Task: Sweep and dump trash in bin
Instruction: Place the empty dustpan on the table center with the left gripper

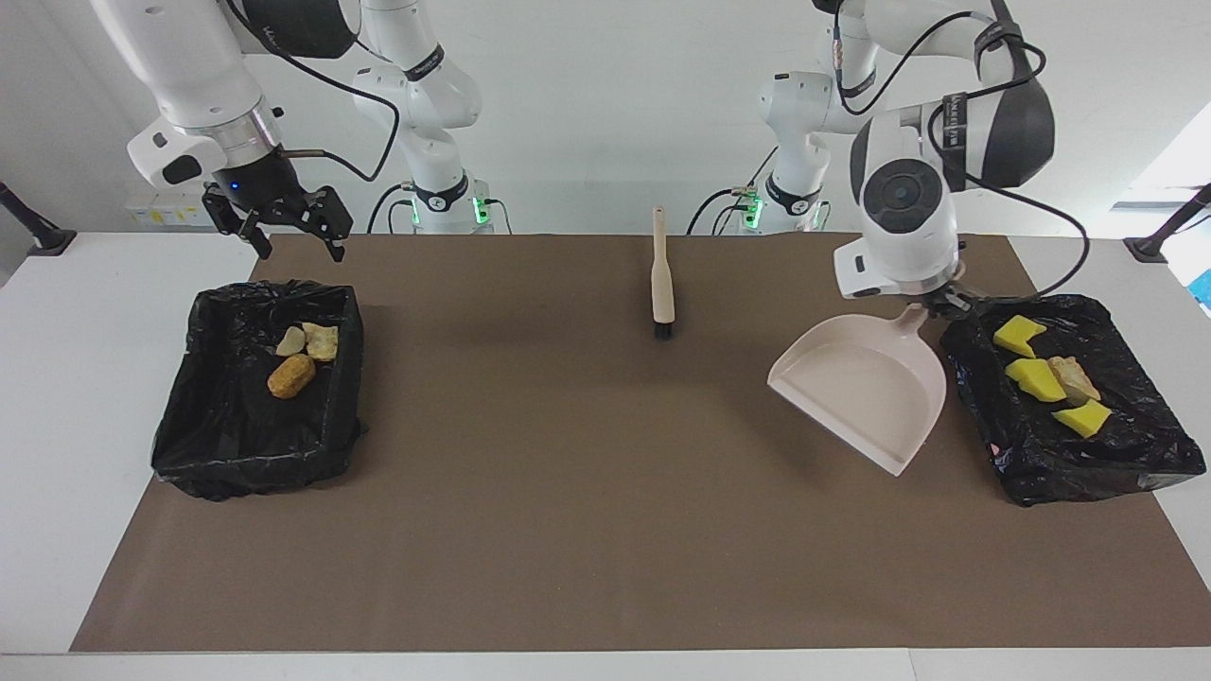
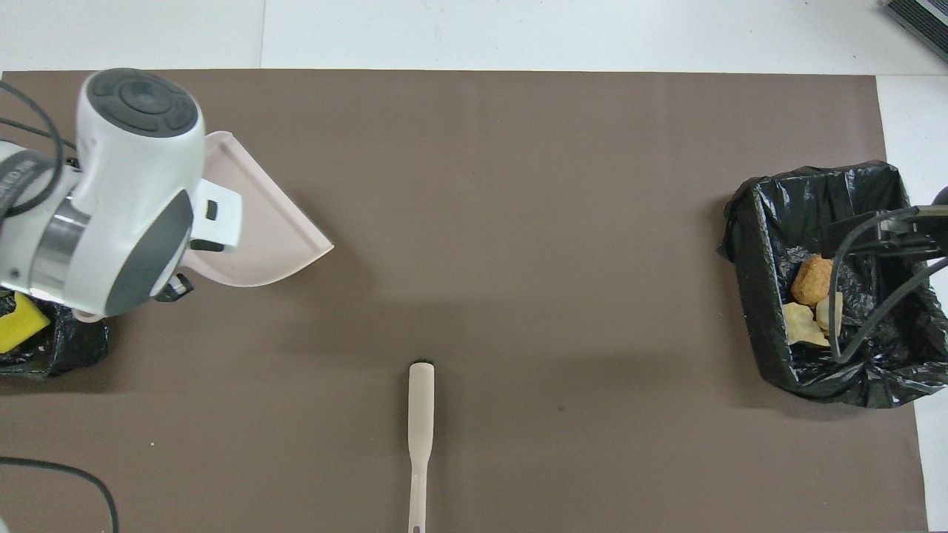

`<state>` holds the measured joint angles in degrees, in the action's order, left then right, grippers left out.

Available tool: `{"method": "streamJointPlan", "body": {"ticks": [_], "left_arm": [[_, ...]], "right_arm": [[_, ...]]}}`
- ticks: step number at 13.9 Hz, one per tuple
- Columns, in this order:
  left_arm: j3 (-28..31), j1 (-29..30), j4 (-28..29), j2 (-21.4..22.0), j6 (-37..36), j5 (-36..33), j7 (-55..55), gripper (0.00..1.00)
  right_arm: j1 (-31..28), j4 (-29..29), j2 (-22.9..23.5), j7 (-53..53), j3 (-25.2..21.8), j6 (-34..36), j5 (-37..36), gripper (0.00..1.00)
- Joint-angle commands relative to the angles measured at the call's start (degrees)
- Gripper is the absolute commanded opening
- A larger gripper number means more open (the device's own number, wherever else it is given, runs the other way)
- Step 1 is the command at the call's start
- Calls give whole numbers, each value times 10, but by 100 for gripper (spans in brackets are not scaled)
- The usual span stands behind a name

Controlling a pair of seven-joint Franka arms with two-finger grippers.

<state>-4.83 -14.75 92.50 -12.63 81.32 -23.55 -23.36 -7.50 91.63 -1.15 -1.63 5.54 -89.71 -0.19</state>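
A brown mat (image 1: 568, 473) covers the middle of a white tabletop (image 1: 57, 378), with two white robot arms at its edge. A slim beige brush with dark bristles (image 1: 662, 284) lies on the mat midway between the arms' bases, and it serves as the landmark here.

Toward the right arm's end from the brush sits a bin lined with a black plastic bag (image 1: 189, 416). It holds one golden-brown and two pale bread-like lumps (image 1: 291, 375). The right gripper (image 1: 286, 238) hangs in the air above that bin, jaws spread wide and holding nothing.

Toward the left arm's end from the brush sits a second black-lined bin (image 1: 1116, 463). In it lie three yellow sponge pieces (image 1: 1036, 375) and one pale bread-like lump (image 1: 1074, 375). All the trash is in the two bins.

Between the brush and this second bin, the left gripper (image 1: 932, 301) has its jaws clenched on the handle of a pale pink-beige plastic dustpan (image 1: 861, 388). The pan is tilted over the mat just beside the bin, and its scoop looks bare.
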Motion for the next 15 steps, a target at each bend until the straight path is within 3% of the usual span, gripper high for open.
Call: {"method": "streamJointPlan", "body": {"ticks": [1, 3, 7, 15], "left_arm": [[11, -28, -20, -30, 15, 86, 191, 0], [11, -62, -26, -49, 54, 118, 276, 0], [11, -99, -113, -114, 81, 183, 432, 0], [11, -148, -99, -158, 213, 275, 525, 0]], "right_arm": [[-7, 34, -25, -1, 2, -5, 16, 100], [-7, 22, -18, 3, 2, -6, 13, 100], [-4, 21, -18, 3, 2, -6, 14, 100], [-4, 21, -18, 3, 2, -6, 14, 100]]}}
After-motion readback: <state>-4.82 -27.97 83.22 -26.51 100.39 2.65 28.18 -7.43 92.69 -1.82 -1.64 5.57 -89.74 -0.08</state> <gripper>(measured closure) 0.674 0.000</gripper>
